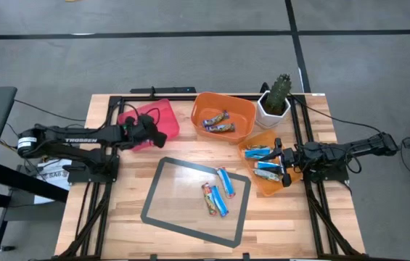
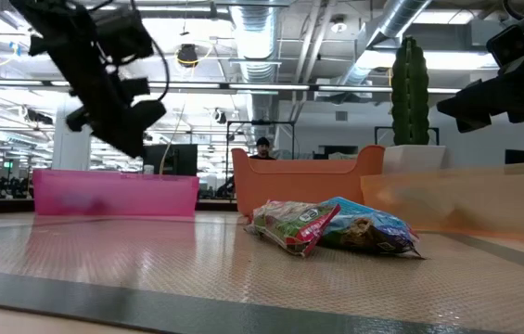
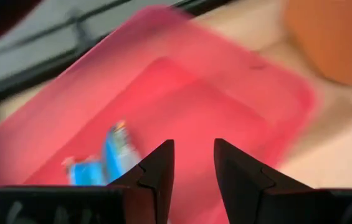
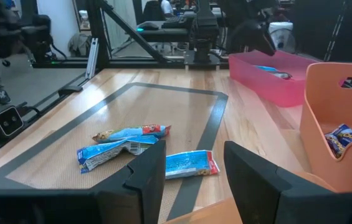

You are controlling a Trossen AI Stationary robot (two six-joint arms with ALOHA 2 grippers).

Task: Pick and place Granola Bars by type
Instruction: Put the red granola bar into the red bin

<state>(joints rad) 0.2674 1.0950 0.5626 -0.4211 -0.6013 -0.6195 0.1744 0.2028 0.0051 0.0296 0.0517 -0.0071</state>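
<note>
Nearest the table's (image 1: 117, 232) front edge lies a clear mat (image 1: 168, 199) with a grey border, and on it three bars (image 1: 217, 194) close together: one blue one slanted toward the right, and a brown-green one just beside another blue one. In the low view two of these wrappers (image 2: 336, 225) lie touching on the mat.

To the right of the mat sits a pale orange bin (image 1: 266, 181) holding several blue bars (image 1: 263, 154). The right pincer (image 1: 283, 161) hangs over this bin's right side, its fingers (image 4: 151, 171) parted with nothing between them; its wrist view looks past them across the mat.

Farther back on the left is the pink bin (image 1: 162, 112). The left pincer (image 1: 149, 134) hovers over it, fingers (image 3: 160, 168) a little apart and empty; below them in the wrist view, blue bars (image 3: 116, 152) lie on the pink floor.

Behind the mat, at the middle of the far edge, stands a deeper orange bin (image 1: 244, 112) with a few brownish bars (image 1: 218, 123) inside. Just right of it, in the far right corner, is a white pot (image 1: 270, 112) with a cactus (image 1: 280, 88).

Beyond the table, in the low view, a person (image 2: 262, 147) shows above the orange bin's rim.
</note>
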